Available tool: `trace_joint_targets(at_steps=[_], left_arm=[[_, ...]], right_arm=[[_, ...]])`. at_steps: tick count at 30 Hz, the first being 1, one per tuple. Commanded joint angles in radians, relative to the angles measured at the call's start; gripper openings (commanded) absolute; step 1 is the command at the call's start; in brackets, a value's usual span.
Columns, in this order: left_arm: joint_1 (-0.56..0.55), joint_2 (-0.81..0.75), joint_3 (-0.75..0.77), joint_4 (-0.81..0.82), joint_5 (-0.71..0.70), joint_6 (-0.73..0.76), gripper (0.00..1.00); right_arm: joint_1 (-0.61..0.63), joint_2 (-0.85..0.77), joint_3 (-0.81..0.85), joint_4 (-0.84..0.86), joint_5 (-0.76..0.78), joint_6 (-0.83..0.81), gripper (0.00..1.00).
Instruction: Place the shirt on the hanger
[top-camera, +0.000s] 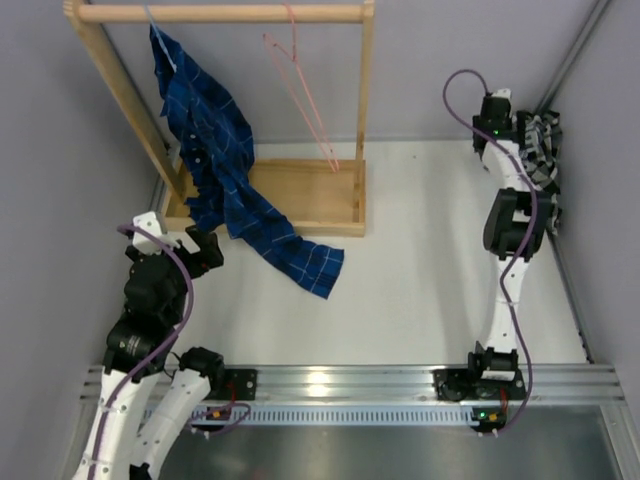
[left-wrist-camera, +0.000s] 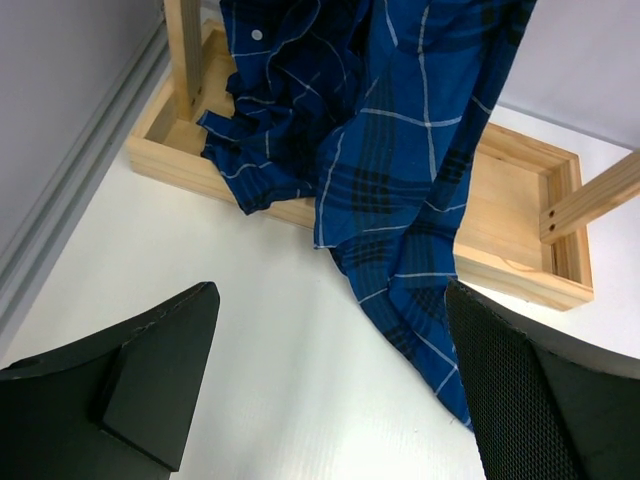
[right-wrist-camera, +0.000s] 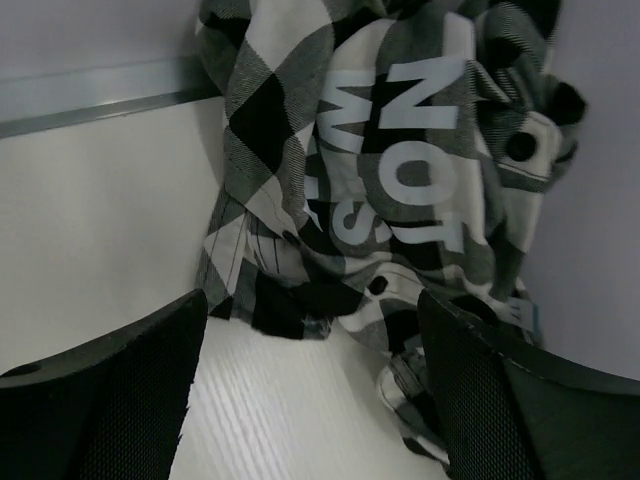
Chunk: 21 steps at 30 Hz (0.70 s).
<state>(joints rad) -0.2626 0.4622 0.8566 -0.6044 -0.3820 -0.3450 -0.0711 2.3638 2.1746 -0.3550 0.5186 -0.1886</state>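
Right pincer (right-wrist-camera: 315, 400): spread wide and pinching nothing, with its two fingers (right-wrist-camera: 120, 390) standing over bare tabletop (top-camera: 420, 270).
Shirt (right-wrist-camera: 400, 180): one, black-and-white checked with white block letters showing. It is crumpled in a heap just ahead of the right pincer at its 12 o'clock. In the top view it sits against the wall at about 2 o'clock of the tabletop.
Left pincer (left-wrist-camera: 330, 400): spread, with two fingers and nothing between them. It is high at about 9 o'clock of the tabletop and faces the rack.
Blue plaid shirt (top-camera: 225, 190): one, hung from the left end of the rail. It drapes over the front edge of the base, and its tail lies on the tabletop.
Rack (top-camera: 220, 13): one, wooden, with a rail on two uprights over a tray-like base, at about 11 o'clock.
Hangers (top-camera: 300, 90): two, a light blue one holding the blue plaid shirt, and one of thin pink wire, hooked on the rail toward its right end, near 12 o'clock. It is well apart from the checked shirt.
Arms: two.
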Motion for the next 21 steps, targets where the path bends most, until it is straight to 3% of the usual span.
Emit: trace_joint_targets(at_steps=[1, 4, 6, 10, 15, 17, 21], left_arm=[[-0.021, 0.019, -0.005, 0.048, 0.026, 0.006, 0.98], [-0.044, 0.041, -0.004, 0.049, 0.072, 0.009, 0.98], [-0.055, 0.049, -0.004, 0.049, 0.074, 0.011, 0.98], [-0.056, 0.049, -0.002, 0.048, 0.068, 0.015, 0.98], [-0.056, 0.056, -0.005, 0.048, 0.075, 0.018, 0.98], [-0.056, 0.052, -0.005, 0.049, 0.071, 0.018, 0.98], [-0.056, 0.050, -0.004, 0.051, 0.074, 0.015, 0.98]], right_arm=[[-0.030, 0.129, 0.144, 0.054, 0.063, -0.156, 0.82], [-0.071, 0.227, 0.189, 0.056, -0.031, -0.179, 0.75], [-0.078, 0.265, 0.209, 0.070, -0.022, -0.228, 0.74], [-0.084, 0.313, 0.205, 0.109, -0.031, -0.357, 0.61], [-0.116, 0.293, 0.174, 0.134, -0.107, -0.336, 0.31], [-0.118, 0.275, 0.163, 0.123, -0.175, -0.328, 0.02], [-0.090, 0.160, 0.010, 0.195, -0.247, -0.255, 0.00]])
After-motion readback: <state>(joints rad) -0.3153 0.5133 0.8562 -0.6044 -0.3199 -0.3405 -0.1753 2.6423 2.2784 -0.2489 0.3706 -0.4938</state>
